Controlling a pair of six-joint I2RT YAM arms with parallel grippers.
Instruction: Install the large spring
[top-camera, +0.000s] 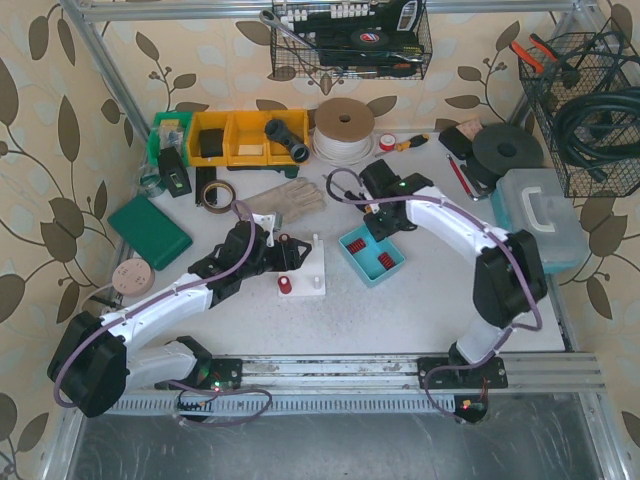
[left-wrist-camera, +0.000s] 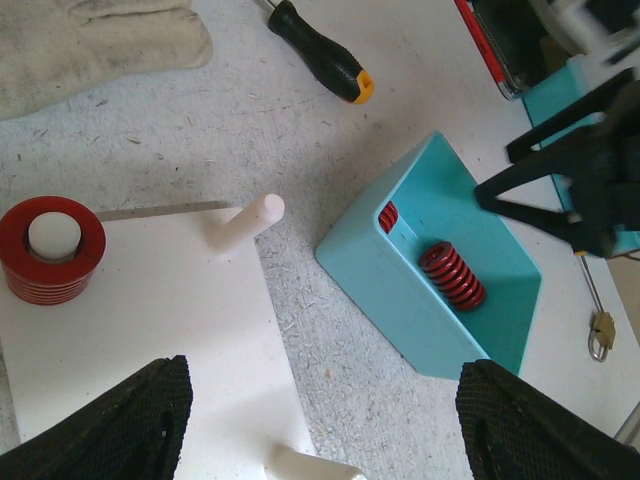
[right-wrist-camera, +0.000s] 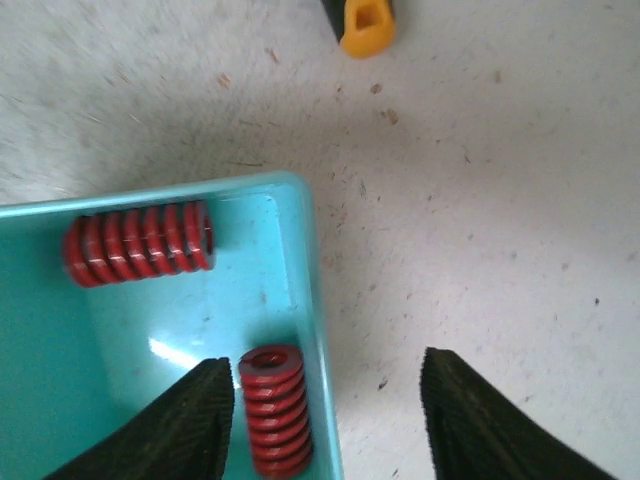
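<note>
A wide red spring (left-wrist-camera: 50, 250) sits over one peg of the white base plate (left-wrist-camera: 150, 320); it also shows in the top view (top-camera: 286, 286). Another peg (left-wrist-camera: 245, 222) is bare. A teal tray (top-camera: 358, 262) holds narrower red springs (right-wrist-camera: 138, 243) (right-wrist-camera: 275, 408). My left gripper (left-wrist-camera: 325, 425) is open and empty above the plate's back left part. My right gripper (right-wrist-camera: 325, 425) is open over the tray's far corner, its jaws straddling the tray wall (right-wrist-camera: 318, 330), one spring just inside its left finger. In the top view the left gripper (top-camera: 290, 252) is left of the tray and the right gripper (top-camera: 380, 228) is over it.
A black and yellow screwdriver (left-wrist-camera: 320, 50) and a work glove (left-wrist-camera: 90, 45) lie beyond the plate. A small key (left-wrist-camera: 601, 330) lies right of the tray. Yellow bins (top-camera: 245, 137), a cord reel (top-camera: 344, 128) and a toolbox (top-camera: 540, 215) line the back and right.
</note>
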